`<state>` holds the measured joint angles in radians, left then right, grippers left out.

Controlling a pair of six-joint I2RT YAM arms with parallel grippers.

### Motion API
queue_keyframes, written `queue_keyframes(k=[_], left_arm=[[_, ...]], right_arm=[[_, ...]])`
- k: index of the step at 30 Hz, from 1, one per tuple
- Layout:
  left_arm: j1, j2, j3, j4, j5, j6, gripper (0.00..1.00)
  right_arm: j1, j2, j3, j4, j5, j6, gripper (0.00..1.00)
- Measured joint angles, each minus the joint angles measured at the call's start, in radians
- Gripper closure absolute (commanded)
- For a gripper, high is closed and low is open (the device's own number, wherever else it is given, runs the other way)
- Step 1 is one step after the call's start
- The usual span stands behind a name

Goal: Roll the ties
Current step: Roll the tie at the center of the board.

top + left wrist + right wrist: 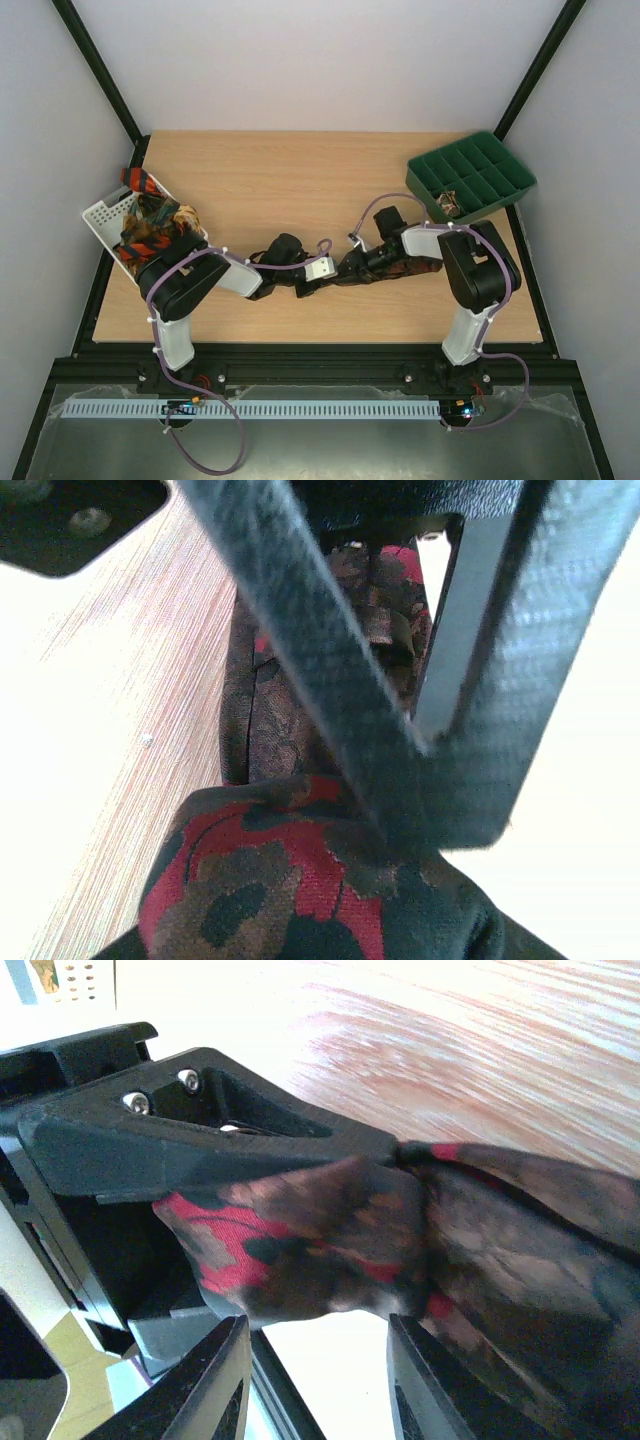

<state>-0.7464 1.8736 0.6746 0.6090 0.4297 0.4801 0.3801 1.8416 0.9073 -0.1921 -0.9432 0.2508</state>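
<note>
from above, we see the left gripper and right gripper meet mid-table at the dark brown tie, with more ties heaped in the white basket. in the left wrist view its fingers press together on the tie's fold. in the right wrist view the right fingers stand spread just below the tie.

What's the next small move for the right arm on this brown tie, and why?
Probably close the right gripper on the dark brown tie. Its fingers stand apart with the bunched fabric just ahead of them, while the left gripper looks pinched on the same tie; a second hold would steady it for rolling.
</note>
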Motion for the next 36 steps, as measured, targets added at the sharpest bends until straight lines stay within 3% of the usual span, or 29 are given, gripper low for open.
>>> queue_keyframes(k=[15, 17, 22, 25, 27, 31, 36], left_arm=[[0.0, 0.0, 0.0, 0.0, 0.006, 0.01, 0.64], [0.0, 0.0, 0.0, 0.0, 0.007, 0.01, 0.63], [0.0, 0.0, 0.0, -0.002, 0.009, 0.01, 0.63], [0.0, 0.0, 0.0, -0.003, 0.01, 0.01, 0.62], [0.001, 0.0, 0.0, -0.003, 0.01, 0.01, 0.57], [0.002, -0.002, 0.002, -0.007, 0.016, 0.003, 0.37], [0.005, -0.028, 0.002, -0.055, 0.033, -0.017, 0.26]], right_arm=[[-0.026, -0.01, -0.032, 0.157, -0.034, 0.109, 0.58], [-0.016, 0.004, -0.032, 0.169, -0.033, 0.113, 0.63], [-0.01, 0.038, -0.021, 0.179, -0.058, 0.101, 0.98], [-0.01, 0.04, -0.005, 0.162, -0.065, 0.081, 0.99], [-0.013, 0.043, 0.0, 0.149, -0.066, 0.066, 0.99], [-0.025, 0.049, 0.009, 0.119, -0.048, 0.026, 0.99], [-0.06, 0.061, 0.012, 0.068, 0.023, -0.026, 0.99]])
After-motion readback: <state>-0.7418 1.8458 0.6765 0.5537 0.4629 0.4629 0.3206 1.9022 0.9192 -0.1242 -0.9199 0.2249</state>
